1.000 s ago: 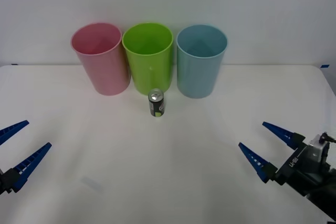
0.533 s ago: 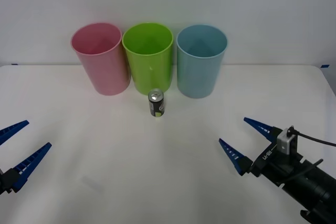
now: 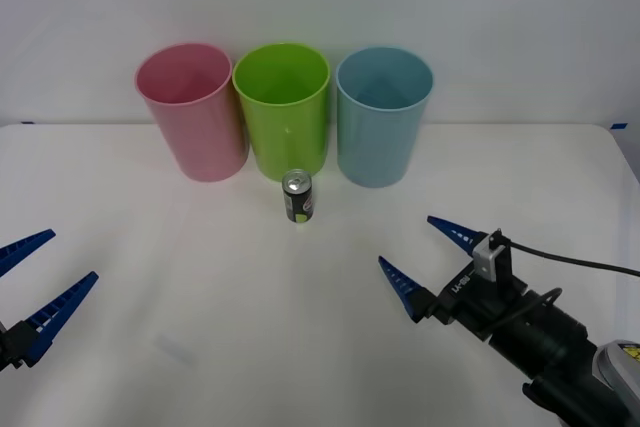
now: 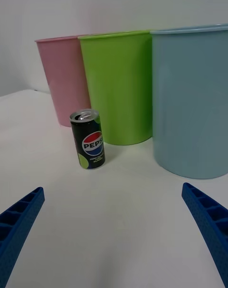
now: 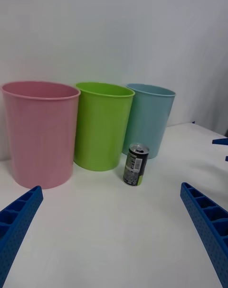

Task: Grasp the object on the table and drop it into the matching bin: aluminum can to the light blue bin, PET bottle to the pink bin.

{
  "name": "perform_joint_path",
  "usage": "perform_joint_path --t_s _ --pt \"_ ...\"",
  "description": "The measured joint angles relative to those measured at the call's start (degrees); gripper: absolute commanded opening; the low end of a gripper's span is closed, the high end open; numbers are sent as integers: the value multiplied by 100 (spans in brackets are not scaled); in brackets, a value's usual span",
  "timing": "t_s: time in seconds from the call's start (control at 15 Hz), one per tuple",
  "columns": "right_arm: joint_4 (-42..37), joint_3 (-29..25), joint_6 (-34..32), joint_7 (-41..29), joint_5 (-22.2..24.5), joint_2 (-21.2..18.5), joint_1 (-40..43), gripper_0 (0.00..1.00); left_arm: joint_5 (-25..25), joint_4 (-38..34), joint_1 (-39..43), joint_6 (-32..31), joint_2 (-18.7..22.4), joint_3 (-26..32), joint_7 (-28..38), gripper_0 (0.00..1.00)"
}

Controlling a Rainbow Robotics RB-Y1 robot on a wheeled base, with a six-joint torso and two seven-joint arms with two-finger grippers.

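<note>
The aluminum can [image 3: 298, 196], small and dark with a silver top, stands upright on the white table [image 3: 200, 297] just in front of the lime green bin [image 3: 283, 107]. It also appears as a can [image 4: 88, 139] and as a can [image 5: 136, 164] in the wrist views. The pink bin [image 3: 191, 110] is at the back left and the light blue bin [image 3: 383, 113] at the back right. My right gripper [image 3: 418, 254] is open, low over the table to the right of the can and nearer to me. At the table's near left edge my left gripper [image 3: 33, 280] hangs open, with nothing in it.
The three bins stand side by side in a row at the back of the table, against a plain white wall. Open white surface lies between the grippers and the can.
My right gripper has moved left and forward toward the can, its arm stretching further over the table. The left gripper and the can have stayed still.
</note>
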Motion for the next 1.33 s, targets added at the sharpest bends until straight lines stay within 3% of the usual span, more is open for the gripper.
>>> perform_joint_path --t_s 0.27,0.93,1.33 --pt "89 404 495 40 184 124 -299 100 0 0 0 0 0 0 0 100" --pt "1528 397 460 83 819 1174 -1323 100 0 0 0 0 0 0 0 100" --pt "2297 395 574 172 926 1547 -1926 100 0 0 0 0 0 0 0 100"
